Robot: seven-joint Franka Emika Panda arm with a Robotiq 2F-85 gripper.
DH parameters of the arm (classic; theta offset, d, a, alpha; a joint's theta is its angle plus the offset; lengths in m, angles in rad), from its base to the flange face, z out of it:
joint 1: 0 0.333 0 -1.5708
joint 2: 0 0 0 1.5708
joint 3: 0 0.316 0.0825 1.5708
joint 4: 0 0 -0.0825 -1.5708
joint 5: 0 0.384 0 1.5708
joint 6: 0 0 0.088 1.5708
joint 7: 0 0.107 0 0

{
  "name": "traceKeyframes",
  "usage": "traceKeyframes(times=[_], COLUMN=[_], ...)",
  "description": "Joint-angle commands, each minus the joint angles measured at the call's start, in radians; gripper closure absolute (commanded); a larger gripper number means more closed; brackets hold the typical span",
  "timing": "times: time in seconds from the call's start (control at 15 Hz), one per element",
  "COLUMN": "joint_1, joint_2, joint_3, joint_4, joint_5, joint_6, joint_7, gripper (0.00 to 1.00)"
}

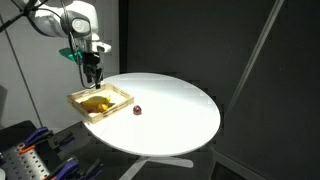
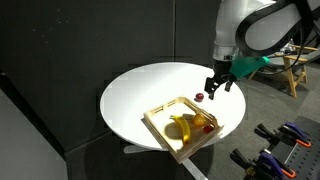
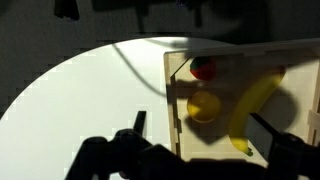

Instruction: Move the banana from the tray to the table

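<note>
Position: my claw (image 2: pixel 218 86) hangs in the air above the table (image 1: pixel 180 120), near one rim of the tray (image 1: pixel 105 112) and touching nothing. Claw state: fingers spread apart, empty. The banana (image 3: pixel 255 100) lies inside the tray, curved along one side. A rounder orange-yellow item (image 3: pixel 204 106) sits just beside it, with a small red item (image 3: pixel 204 70) in the same tray. A small dark red object (image 1: pixel 137 110) rests on the tabletop, near the tray but outside it.
</note>
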State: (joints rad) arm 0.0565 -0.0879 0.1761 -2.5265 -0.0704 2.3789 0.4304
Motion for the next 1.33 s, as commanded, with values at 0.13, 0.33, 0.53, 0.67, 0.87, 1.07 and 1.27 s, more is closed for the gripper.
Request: traceKeyframes(times=[0.13,0.33,0.53,0.67,0.87,1.07,1.27], joint_1=[0.016,0.020,0.028,0.038,0.053,0.064,0.070], joint_2=[0.005,0.011,0.015,0.019,0.035,0.058,0.093], joint_3=[-0.012,-0.008,-0.001,0.005,0.013,0.014,0.007], joint_4=[0.005,0.008,0.010,0.011,0.015,0.023,0.038], joint_5=[-0.002,-0.005,-0.010,-0.015,-0.026,-0.034,-0.042], joint_6=[-0.001,0.001,0.008,0.014,0.031,0.061,0.091], joint_7=[0.019,0.050,0.108,0.148,0.215,0.280,0.339], gripper=[0.00,0.00,0.00,0.00,0.00,0.00,0.00])
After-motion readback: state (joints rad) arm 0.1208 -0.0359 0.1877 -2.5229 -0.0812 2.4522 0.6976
